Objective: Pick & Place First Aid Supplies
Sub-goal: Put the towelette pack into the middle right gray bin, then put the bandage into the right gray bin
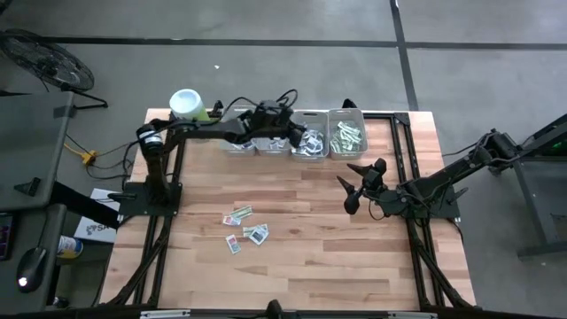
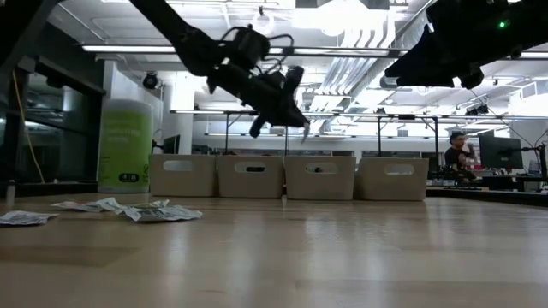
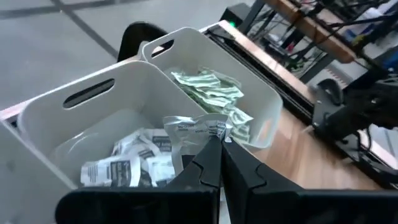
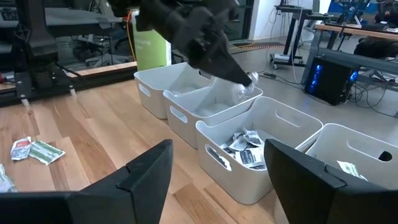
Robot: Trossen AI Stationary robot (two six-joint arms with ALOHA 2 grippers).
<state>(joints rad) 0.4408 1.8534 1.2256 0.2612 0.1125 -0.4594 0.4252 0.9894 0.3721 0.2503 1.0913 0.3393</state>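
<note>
My left gripper (image 1: 297, 136) hangs over the row of grey bins at the table's far edge, shut on a white packet with dark print (image 3: 198, 127). It is above the bin (image 3: 74, 93) that holds several white printed packets (image 3: 134, 162). The neighbouring bin (image 3: 264, 93) holds green-and-white strips (image 3: 208, 90). The right wrist view shows the held packet (image 4: 247, 84) above that bin's rim (image 4: 286, 115). Several loose packets (image 1: 245, 226) lie flat on the table's middle. My right gripper (image 1: 346, 195) is open and empty at the table's right, clear of them. My left gripper pinches the white packet by its lower edge (image 3: 211, 135) between its two fingertips (image 3: 208, 155). The fingers slant downward toward the bins. The crumpled packet sticks out beyond the fingertips, lifted clear above the bin.
A lime-green canister with a white lid (image 1: 188, 104) stands at the far left beside the bins. Two more grey bins (image 1: 252, 143) stand left of the one below the gripper. Bare wood lies between the loose packets and the bins (image 1: 292, 182).
</note>
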